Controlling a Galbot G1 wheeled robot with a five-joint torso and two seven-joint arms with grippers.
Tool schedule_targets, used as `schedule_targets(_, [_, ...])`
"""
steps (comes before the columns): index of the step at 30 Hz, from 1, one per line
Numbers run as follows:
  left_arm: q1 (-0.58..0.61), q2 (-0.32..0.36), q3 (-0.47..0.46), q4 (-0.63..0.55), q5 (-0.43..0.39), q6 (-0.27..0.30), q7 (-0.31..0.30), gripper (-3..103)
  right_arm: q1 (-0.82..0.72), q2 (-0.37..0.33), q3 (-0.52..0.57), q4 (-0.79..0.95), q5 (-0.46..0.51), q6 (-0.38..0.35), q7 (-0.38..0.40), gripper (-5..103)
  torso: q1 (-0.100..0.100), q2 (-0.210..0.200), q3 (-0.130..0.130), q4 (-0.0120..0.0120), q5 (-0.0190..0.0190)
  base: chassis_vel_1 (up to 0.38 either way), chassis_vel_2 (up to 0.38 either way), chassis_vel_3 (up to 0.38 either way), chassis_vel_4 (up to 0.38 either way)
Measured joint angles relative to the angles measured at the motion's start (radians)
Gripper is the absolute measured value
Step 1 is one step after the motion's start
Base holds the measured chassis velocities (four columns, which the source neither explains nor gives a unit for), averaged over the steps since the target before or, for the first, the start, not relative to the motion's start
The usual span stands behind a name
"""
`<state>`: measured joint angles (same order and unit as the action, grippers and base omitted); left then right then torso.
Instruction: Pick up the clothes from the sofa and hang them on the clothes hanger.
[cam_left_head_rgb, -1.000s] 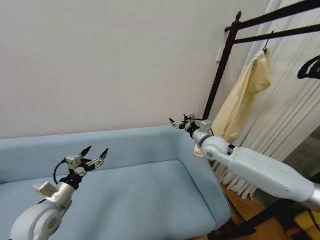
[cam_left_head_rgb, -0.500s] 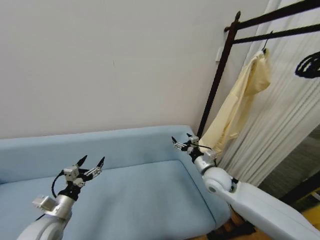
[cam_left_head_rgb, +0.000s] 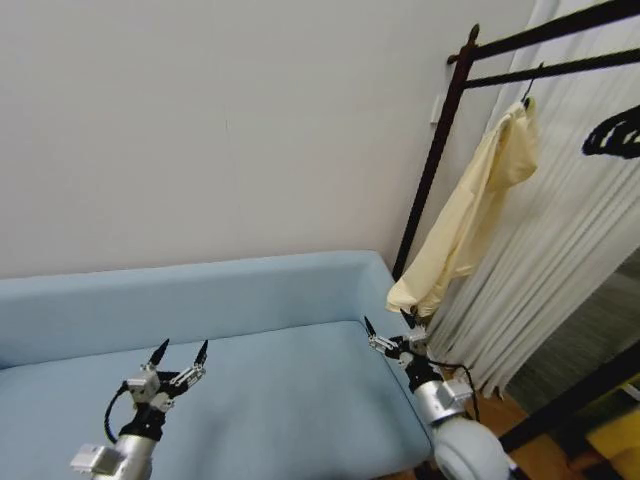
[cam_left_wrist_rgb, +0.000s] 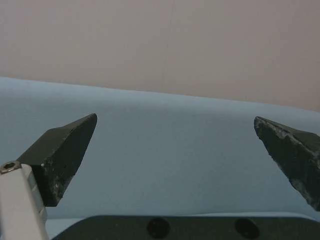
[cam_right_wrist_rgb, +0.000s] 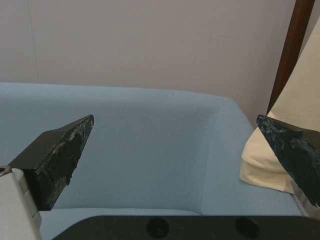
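Observation:
A pale yellow garment (cam_left_head_rgb: 470, 210) hangs from the dark clothes rack (cam_left_head_rgb: 445, 130) at the right, its lower end (cam_right_wrist_rgb: 272, 150) resting by the sofa's right arm. The light blue sofa (cam_left_head_rgb: 270, 400) has no clothes lying on its seat. My left gripper (cam_left_head_rgb: 180, 352) is open low over the seat at the left. My right gripper (cam_left_head_rgb: 385, 335) is open near the seat's right end, just below the garment's hem. In both wrist views the dark fingertips (cam_left_wrist_rgb: 65, 155) (cam_right_wrist_rgb: 57, 157) stand wide apart with nothing between them.
A plain wall rises behind the sofa. White pleated curtains (cam_left_head_rgb: 570, 250) hang behind the rack, and another dark hanger (cam_left_head_rgb: 610, 130) shows at the right edge. Wooden floor (cam_left_head_rgb: 500, 415) lies to the sofa's right.
Both arms have come down and back toward me. The right gripper dropped from beside the hanging garment to the sofa's right end. The garment stays on the rack.

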<state>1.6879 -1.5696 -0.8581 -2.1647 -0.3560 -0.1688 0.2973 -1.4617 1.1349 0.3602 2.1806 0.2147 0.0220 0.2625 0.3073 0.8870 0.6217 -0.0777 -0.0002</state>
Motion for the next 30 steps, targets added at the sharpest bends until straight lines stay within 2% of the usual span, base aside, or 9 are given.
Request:
schedule_targets(1, [0.0,0.0,0.0,0.0,0.0,0.0,0.0,100,0.0,0.0,0.0,0.0,0.0,0.0,0.0,100,0.0,0.0,0.0,0.0,0.0,0.0,0.0,0.0,0.0])
schedule_targets(2, [0.002,-0.039,0.012,0.013,0.037,-0.032,0.0,100,0.001,0.094,-0.004,-0.009,-0.087,-0.009,-0.011,100,0.0,0.0,0.0,0.0001,-0.0001,0.0,0.0,0.0,0.0])
schedule_targets(6, [0.017,-0.048,0.02,0.01,0.073,-0.057,-0.004,100,-0.014,0.262,-0.011,0.01,-0.186,-0.038,-0.029,100,0.0,0.0,0.0,-0.0002,0.0,0.0,0.0,0.0,0.0])
schedule_targets(10, [0.037,-0.047,0.03,-0.024,0.074,-0.055,-0.024,100,-0.039,0.352,-0.001,0.011,-0.249,-0.009,-0.088,100,0.0,0.0,0.0,-0.0003,0.0,0.0,0.0,0.0,0.0])
schedule_targets(17, [0.055,-0.044,0.044,-0.055,0.102,-0.039,-0.071,100,-0.042,0.322,0.02,0.035,-0.212,-0.019,-0.143,100,0.0,0.0,0.0,-0.0002,0.0001,0.0,0.0,0.0,0.0])
schedule_targets(21, [0.053,-0.042,0.047,-0.063,0.151,0.008,-0.15,100,-0.043,0.276,0.056,0.051,-0.177,-0.053,-0.131,100,0.0,0.0,0.0,-0.0001,0.0003,0.0,0.0,0.0,0.0])
schedule_targets(22, [0.046,-0.037,0.059,-0.067,0.161,0.043,-0.199,100,-0.046,0.252,0.083,0.055,-0.164,-0.075,-0.125,100,0.0,0.0,0.0,-0.0001,0.0001,0.0,0.0,0.0,0.0])
schedule_targets(26, [0.025,0.02,0.077,-0.072,0.158,0.1,-0.247,100,-0.055,0.207,0.133,0.073,-0.126,-0.117,-0.12,100,0.0,0.0,0.0,-0.0002,0.0003,0.0,0.0,0.0,0.0])
schedule_targets(30, [0.041,0.131,0.088,-0.094,0.07,0.134,-0.265,100,-0.114,0.185,0.174,0.12,-0.084,-0.147,-0.136,100,0.0,0.0,0.0,-0.0004,0.0003,0.0,0.0,0.0,0.0])
